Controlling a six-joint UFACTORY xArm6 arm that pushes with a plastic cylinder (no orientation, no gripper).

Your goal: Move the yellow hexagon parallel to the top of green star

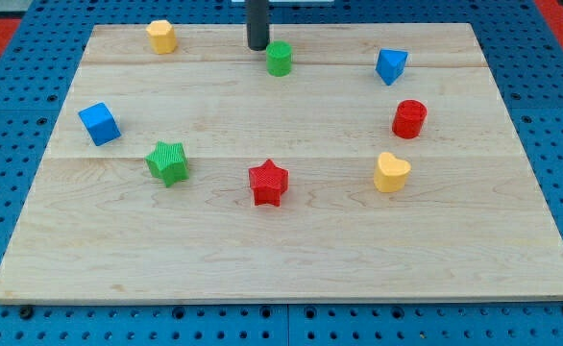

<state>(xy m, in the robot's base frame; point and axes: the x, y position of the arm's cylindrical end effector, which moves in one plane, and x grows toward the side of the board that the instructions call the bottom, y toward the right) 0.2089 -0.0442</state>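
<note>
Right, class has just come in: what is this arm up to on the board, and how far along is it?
A single arm is pushing blocks with a dark rod. My tip sits at the view's top, just left of the green cylinder. The yellow hexagon lies apart from it, farther left near the top edge. The green star is lower left. The hexagon is not being touched.

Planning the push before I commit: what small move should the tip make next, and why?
Probably slide my tip toward the view's left, to the yellow hexagon. The tip sits at the view's top beside the green cylinder, well right of the hexagon, which lies above the green star.
</note>
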